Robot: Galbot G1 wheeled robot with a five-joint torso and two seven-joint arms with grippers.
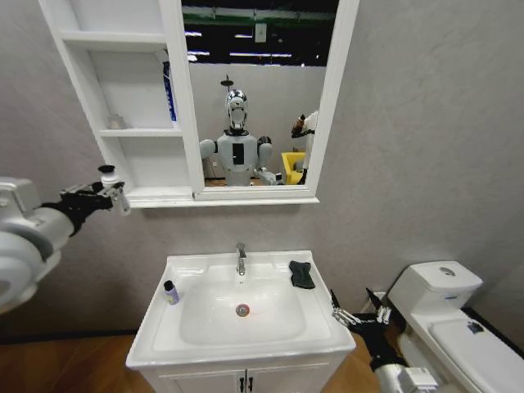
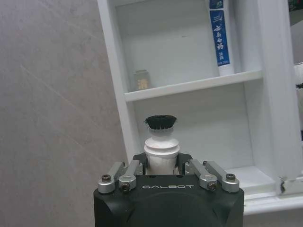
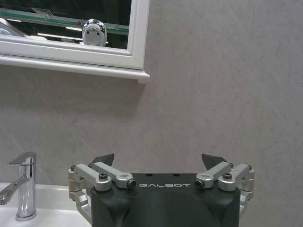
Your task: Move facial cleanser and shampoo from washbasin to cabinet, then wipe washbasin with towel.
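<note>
My left gripper is shut on a white bottle with a black cap, raised just left of the cabinet's lowest compartment. In the left wrist view the bottle stands upright between the jaws of that gripper, facing the shelves. A second small dark-capped bottle stands on the washbasin's left rim. Which one is the facial cleanser and which the shampoo, I cannot tell. The dark towel lies on the right rim. My right gripper is open, low beside the basin's right edge.
A blue-and-white tube and a small jar stand on the cabinet's middle shelf. The chrome faucet rises at the back of the basin. The mirror adjoins the cabinet. A white toilet stands close on the right.
</note>
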